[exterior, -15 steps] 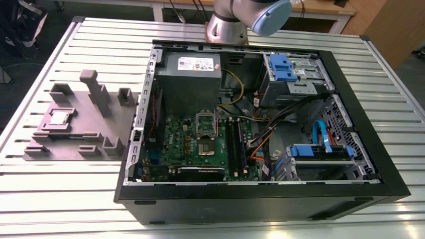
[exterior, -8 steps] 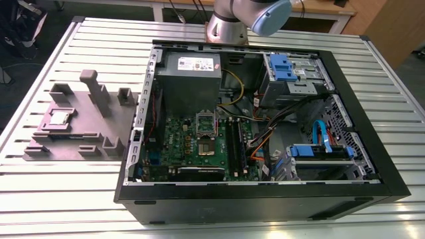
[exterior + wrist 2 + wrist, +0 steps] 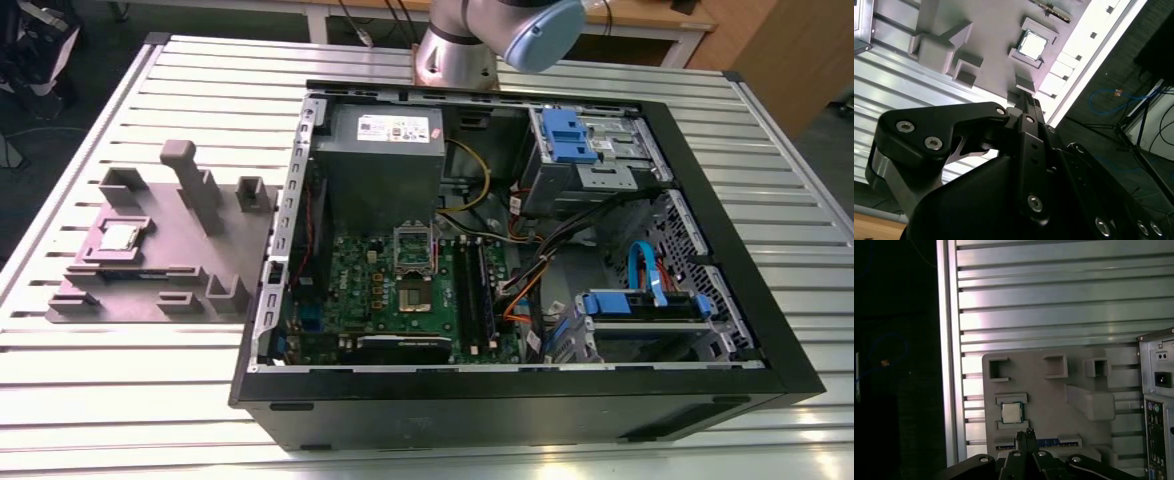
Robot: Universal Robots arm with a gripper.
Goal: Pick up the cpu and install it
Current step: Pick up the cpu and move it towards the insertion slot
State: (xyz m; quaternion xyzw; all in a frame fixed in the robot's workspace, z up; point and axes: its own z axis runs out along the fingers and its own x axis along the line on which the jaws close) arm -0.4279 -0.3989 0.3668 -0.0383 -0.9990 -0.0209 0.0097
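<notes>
Hovering over grey fixture block (image 3: 1054, 410) with gripper (image 3: 1027, 433) closed tip to tip on nothing; cpu (image 3: 1011, 413) seated flat in its shallow recess on that block, well apart from open computer case (image 3: 534, 405) and motherboard socket (image 3: 415, 268). Risk if lowered while shut: tips landing on metal lid, scratching it or skating off. Risk if off-centre: catching recess walls, tilting chip.
</notes>
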